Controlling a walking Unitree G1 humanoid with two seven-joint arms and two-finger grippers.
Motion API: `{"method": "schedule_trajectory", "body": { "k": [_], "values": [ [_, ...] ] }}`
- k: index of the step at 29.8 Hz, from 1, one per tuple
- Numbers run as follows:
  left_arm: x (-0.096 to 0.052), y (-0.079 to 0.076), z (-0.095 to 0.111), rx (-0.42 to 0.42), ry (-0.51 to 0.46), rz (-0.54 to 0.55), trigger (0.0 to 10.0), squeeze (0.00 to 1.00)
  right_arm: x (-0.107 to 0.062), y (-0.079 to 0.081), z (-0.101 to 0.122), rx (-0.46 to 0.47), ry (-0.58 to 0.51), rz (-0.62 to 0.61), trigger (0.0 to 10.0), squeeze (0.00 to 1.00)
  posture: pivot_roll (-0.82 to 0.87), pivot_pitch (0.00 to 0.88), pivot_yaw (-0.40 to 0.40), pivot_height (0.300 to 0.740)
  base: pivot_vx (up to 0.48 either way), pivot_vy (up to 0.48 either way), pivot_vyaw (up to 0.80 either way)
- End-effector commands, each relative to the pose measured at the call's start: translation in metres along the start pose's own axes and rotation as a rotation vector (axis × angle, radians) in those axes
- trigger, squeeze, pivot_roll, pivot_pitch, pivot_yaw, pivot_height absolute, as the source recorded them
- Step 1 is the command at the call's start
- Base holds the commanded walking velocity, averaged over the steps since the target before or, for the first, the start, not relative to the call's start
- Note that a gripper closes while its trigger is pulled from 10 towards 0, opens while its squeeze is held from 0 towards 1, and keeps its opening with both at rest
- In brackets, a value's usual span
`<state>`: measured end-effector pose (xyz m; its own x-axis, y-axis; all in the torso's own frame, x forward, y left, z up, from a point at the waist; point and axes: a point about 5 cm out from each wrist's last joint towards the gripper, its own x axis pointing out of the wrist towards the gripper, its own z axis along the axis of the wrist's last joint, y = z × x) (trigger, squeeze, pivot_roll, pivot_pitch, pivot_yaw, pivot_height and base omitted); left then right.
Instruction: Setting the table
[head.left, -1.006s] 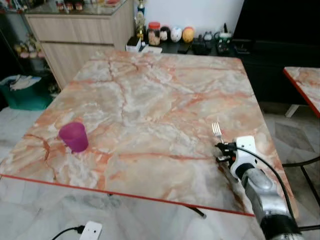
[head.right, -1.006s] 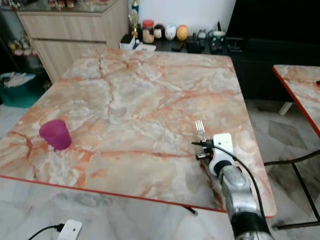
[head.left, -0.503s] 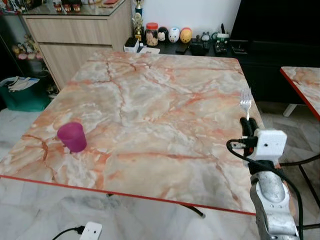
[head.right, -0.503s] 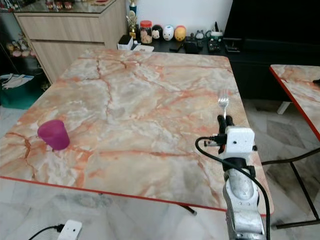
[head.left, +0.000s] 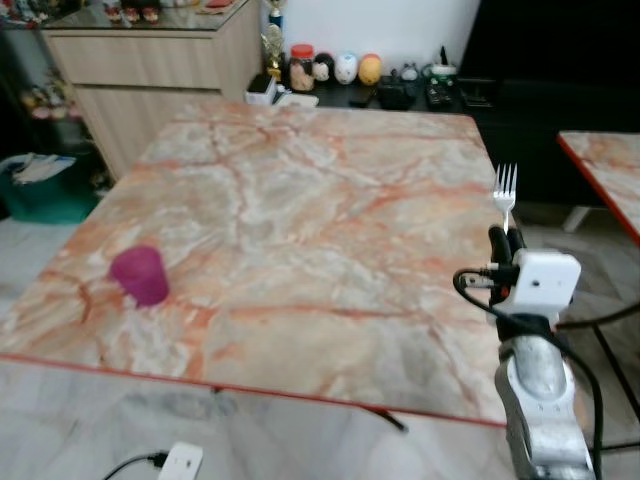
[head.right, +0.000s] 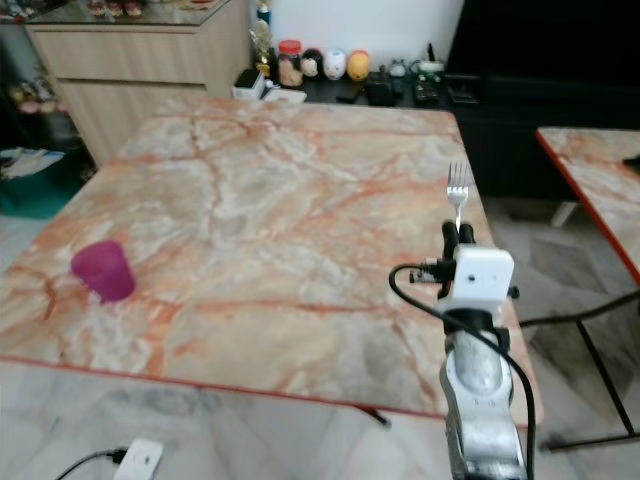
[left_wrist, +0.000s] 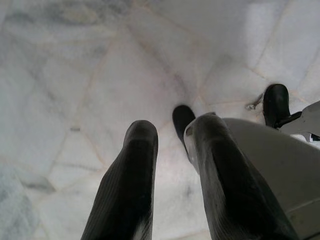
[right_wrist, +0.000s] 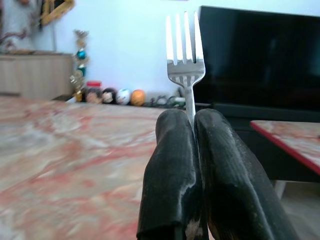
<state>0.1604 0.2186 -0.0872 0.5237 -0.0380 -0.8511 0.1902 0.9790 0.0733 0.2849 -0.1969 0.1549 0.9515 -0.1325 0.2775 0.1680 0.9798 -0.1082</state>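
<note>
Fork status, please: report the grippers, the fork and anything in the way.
Right gripper shut on fork, tines up, by the marble table right edge. Left gripper open, over floor. Purple cup far off at the table's left.

fork (right_wrist: 185, 55) | silver, upright, tines up | pinched in right tool (right_wrist: 194, 122)

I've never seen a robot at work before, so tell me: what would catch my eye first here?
Probably the fork, held upright, prongs up, by the right gripper over the table's right edge. Next, the lone purple cup near the front left corner of that pink marble top. The left gripper hangs over the floor.
</note>
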Motion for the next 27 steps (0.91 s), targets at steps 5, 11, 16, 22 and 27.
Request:
{"method": "schedule_trajectory", "body": {
  "k": [5,11,16,22,27],
  "values": [
    [0.0005,-0.0037,0.0008,-0.004,-0.015,-0.010,10.0,0.00,0.0022,-0.0115,0.0008,-0.003,-0.001,-0.044,10.0,0.00,0.01,0.000,-0.020,0.740,0.000,-0.339,-0.15],
    [0.0005,-0.0035,0.0009,-0.006,-0.017,-0.011,10.0,0.00,0.0022,-0.0105,-0.0007,-0.001,0.010,-0.047,10.0,0.00,0.01,0.000,-0.015,0.740,0.000,-0.342,0.00],
    [0.0004,-0.0032,0.0010,-0.007,-0.019,-0.009,10.0,0.00,0.0030,-0.0099,-0.0011,0.001,0.012,-0.043,10.0,0.00,0.01,0.000,-0.016,0.740,0.000,-0.345,0.00],
    [0.0004,-0.0031,0.0009,-0.011,-0.019,-0.008,10.0,0.00,0.0052,-0.0092,-0.0008,0.006,0.007,-0.040,10.0,0.00,0.01,0.000,-0.015,0.740,0.000,-0.345,0.00],
    [0.0004,-0.0032,0.0009,-0.013,-0.020,-0.010,10.0,0.00,0.0057,-0.0089,-0.0013,0.006,0.009,-0.042,10.0,0.00,0.01,0.000,-0.015,0.740,0.000,-0.343,0.00]
  ]
}}
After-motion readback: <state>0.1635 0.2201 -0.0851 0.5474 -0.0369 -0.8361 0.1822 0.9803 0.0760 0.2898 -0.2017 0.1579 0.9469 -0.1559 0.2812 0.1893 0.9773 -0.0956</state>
